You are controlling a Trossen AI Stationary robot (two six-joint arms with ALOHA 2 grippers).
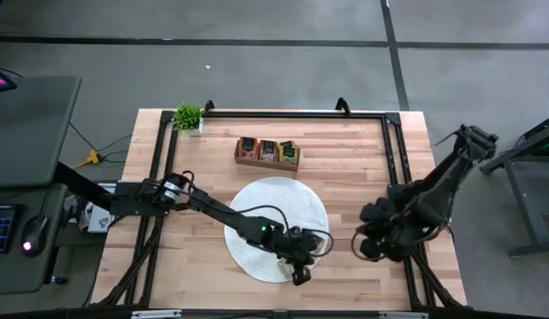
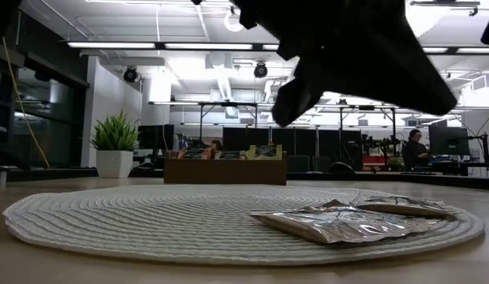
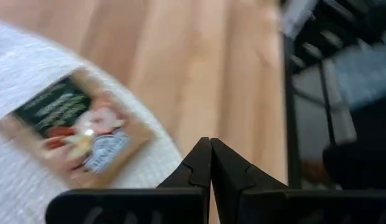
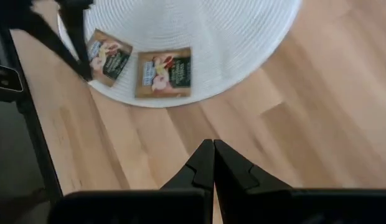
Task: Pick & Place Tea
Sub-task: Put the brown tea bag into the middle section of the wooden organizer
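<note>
Packets on mat: two tea packets (image 4: pixel 163 73) and (image 4: pixel 108 57) lie flat on the round white woven mat (image 4: pixel 211 37), near its edge.
Look: both square, tan border, dark green panel, red and white picture, as my right wrist view shows.
Pose: side by side, apart; the first sits square, the second is turned at a slant.
Low view: they show as flat, crinkled foil-like wrappers (image 2: pixel 339 225), one partly behind the other.
Left wrist view: one packet (image 3: pixel 81 134), printed face up, blurred.
Packets in tray: more tea stands on edge in the wooden tray (image 1: pixel 268 152); count and colours, I believe, too small to judge.
</note>
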